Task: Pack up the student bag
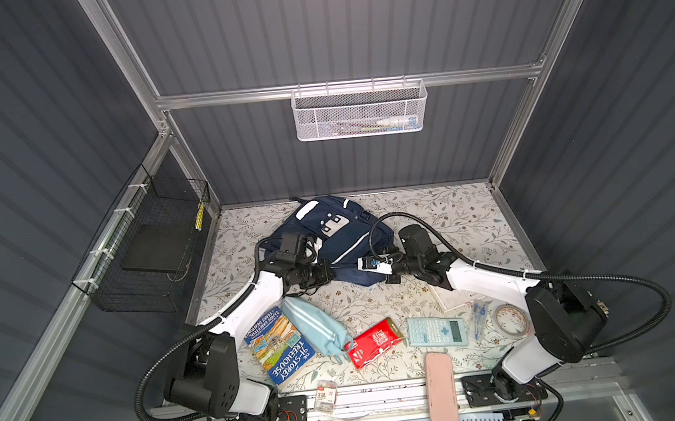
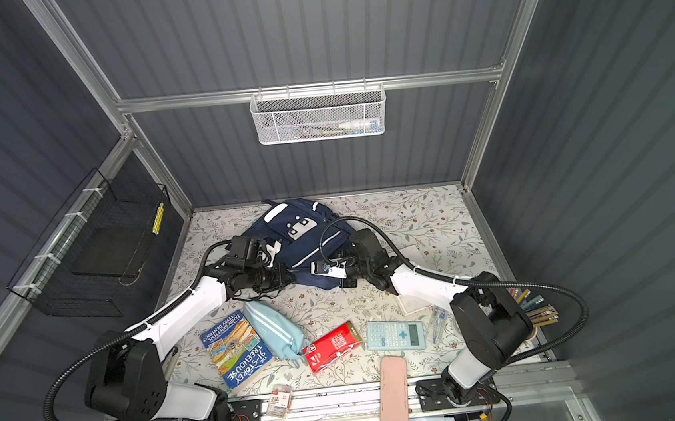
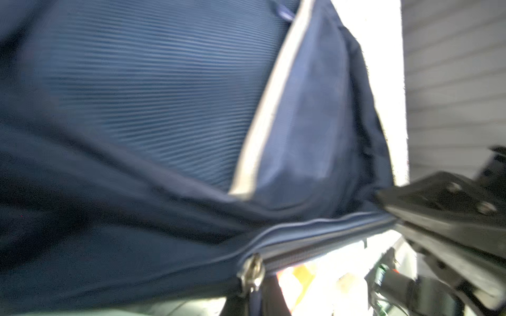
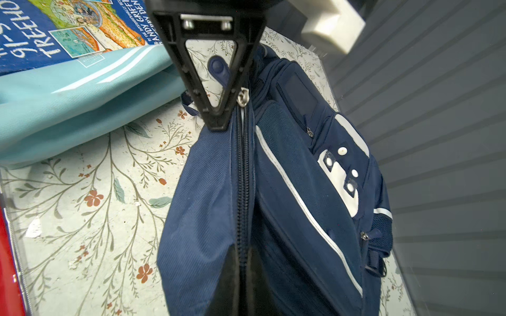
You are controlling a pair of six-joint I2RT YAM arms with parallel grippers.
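The student bag (image 1: 372,246) lies flat at the back middle of the floral worktop (image 1: 453,218), patch side up. There each arm can reach it from its own side. The two arms meet at its near edge, which carries the long zip (image 4: 242,177).

The right gripper (image 4: 216,124) has its fingers (image 4: 189,74) together, nipped on the zip edge well away from the slider (image 4: 242,98). The cloth rises to the tips in a ridge, so I judge this a hold meant to anchor and tauten that end of the bag. The blue pull tab (image 4: 219,71) is held at the slider by the left gripper, seen through its finger frame.

The left gripper (image 1: 330,272) is closed too, at the zip slider on the same edge, a stretch of zip away from the right one. Its wrist view is blurred and filled with stretched fabric, but shows the zip pull between its fingers. It probably works against the right arm's anchoring hold.

The zip is parted between the slider and the right gripper, and opening it looks like the step in hand. That would explain the rest. The book (image 1: 281,345), light blue pencil pouch (image 1: 315,330), red packet (image 1: 374,341), calculator (image 1: 436,330) and pink case (image 1: 441,390) lie along the front, within reach and waiting.
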